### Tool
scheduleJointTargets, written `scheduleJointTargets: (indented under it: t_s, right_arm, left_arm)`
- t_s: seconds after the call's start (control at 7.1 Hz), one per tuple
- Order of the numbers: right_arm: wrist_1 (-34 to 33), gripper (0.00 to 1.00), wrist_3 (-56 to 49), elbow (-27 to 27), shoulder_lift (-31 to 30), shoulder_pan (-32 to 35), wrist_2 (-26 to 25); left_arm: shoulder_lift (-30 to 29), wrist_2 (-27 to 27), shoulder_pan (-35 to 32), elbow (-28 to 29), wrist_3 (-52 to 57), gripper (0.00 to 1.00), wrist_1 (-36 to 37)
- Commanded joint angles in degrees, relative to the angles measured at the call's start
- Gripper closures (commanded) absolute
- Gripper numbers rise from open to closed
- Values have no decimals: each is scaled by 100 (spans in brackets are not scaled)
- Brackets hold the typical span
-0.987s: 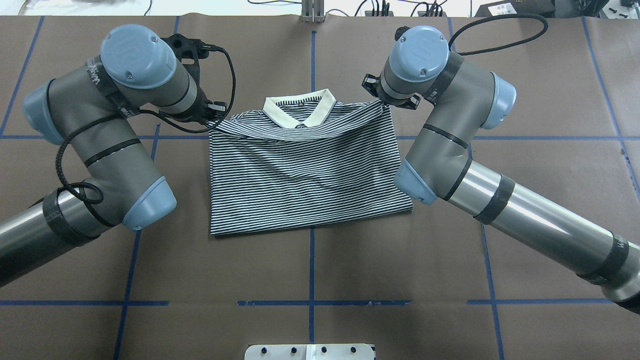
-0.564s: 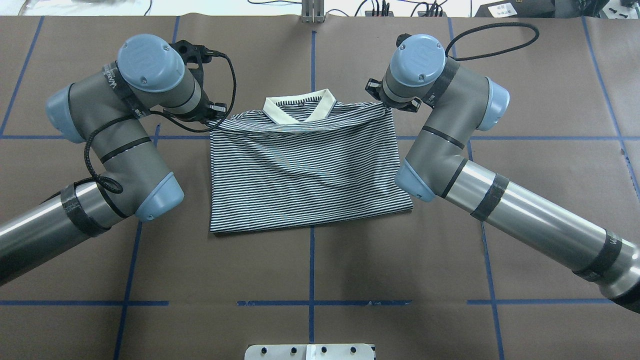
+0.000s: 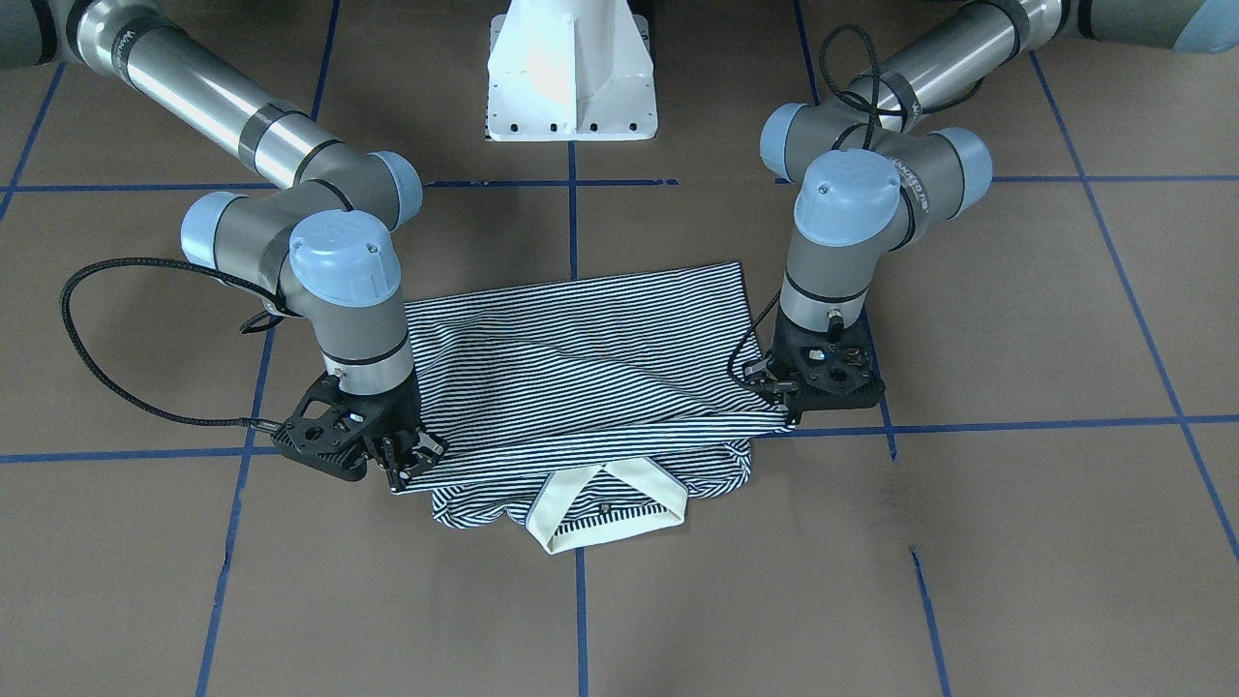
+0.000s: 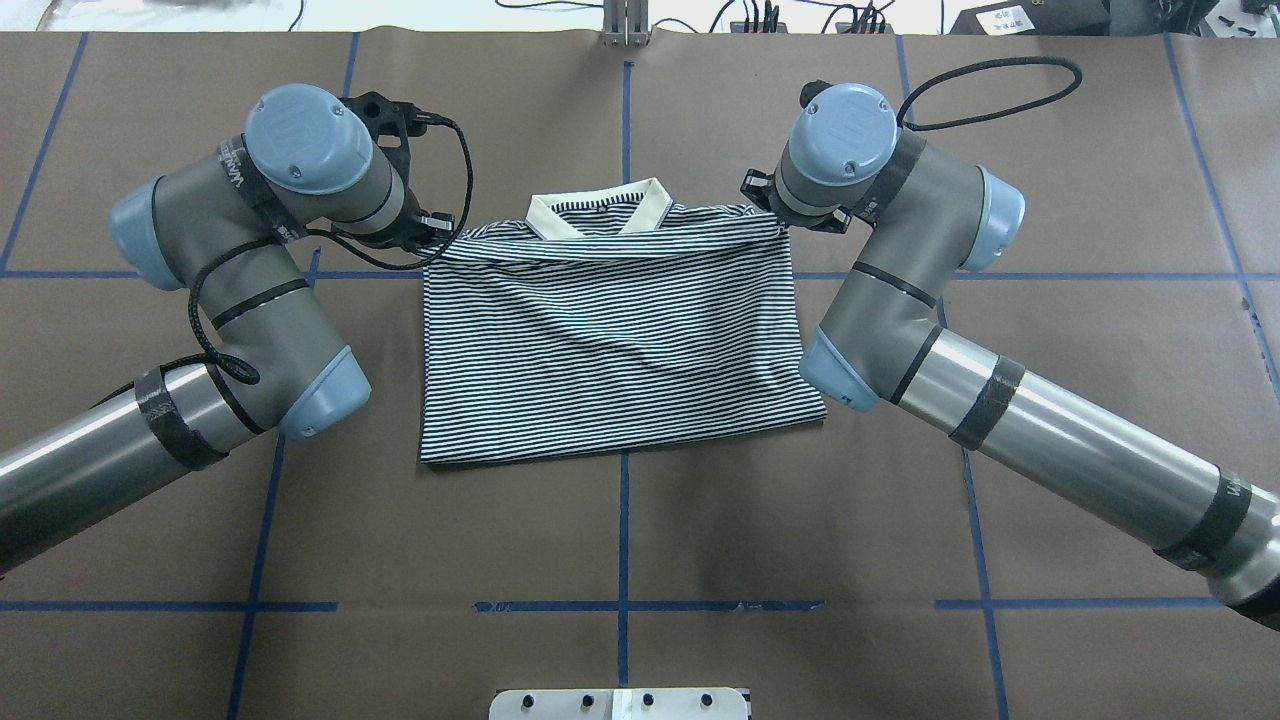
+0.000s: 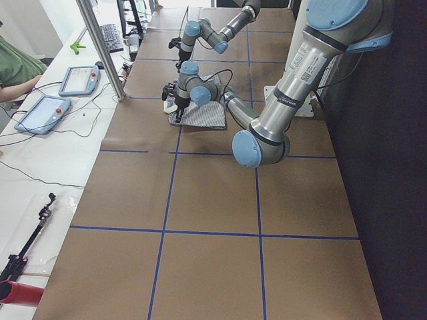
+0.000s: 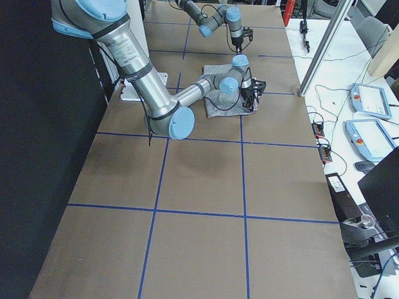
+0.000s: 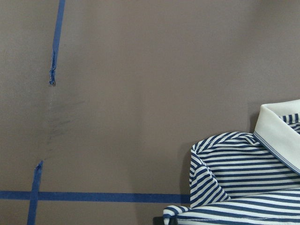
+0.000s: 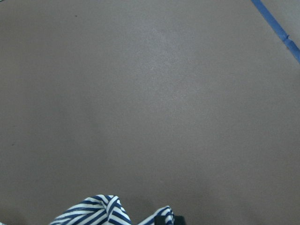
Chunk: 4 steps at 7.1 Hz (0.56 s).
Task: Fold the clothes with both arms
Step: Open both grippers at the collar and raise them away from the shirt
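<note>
The polo shirt (image 4: pixel 610 350) is lying folded around the middle of the table (image 4: pixel 800 520), with its cream collar (image 4: pixel 600 213) toward the far edge. It is seeming light, soft and limp, so it is best taken at the corners. The left gripper (image 3: pixel 789 411) and the right gripper (image 3: pixel 411 457) are each pinching one corner of the upper layer.

Brown tabletop (image 4: pixel 800 520), blue tape grid (image 4: pixel 650 605)

Near left arm (image 5: pixel 267 120) extends to striped shirt (image 5: pixel 200 116) on brown table (image 5: pixel 200 200); far right arm (image 5: pixel 233 21) at shirt's 12 o'clock. 2 pendants (image 5: pixel 79 80) at its 9 o'clock, green sleeve (image 5: pixel 13 67) at 10 o'clock.
</note>
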Motion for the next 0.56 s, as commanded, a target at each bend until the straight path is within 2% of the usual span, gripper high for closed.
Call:
scheduleJointTargets:
  t_s: [0.0, 0.28, 0.42]
  right_arm:
    - [40, 0, -680, 85, 15, 87, 62]
    - [49, 0, -1525, 391, -343, 551, 893]
    - [40, 0, -2069, 881, -806, 684, 985]
  left_arm:
    - [126, -58, -19, -383, 487, 0, 10]
    - [486, -67, 34, -1069, 611, 0, 28]
    - [888, -15, 199, -1507, 585, 0, -7]
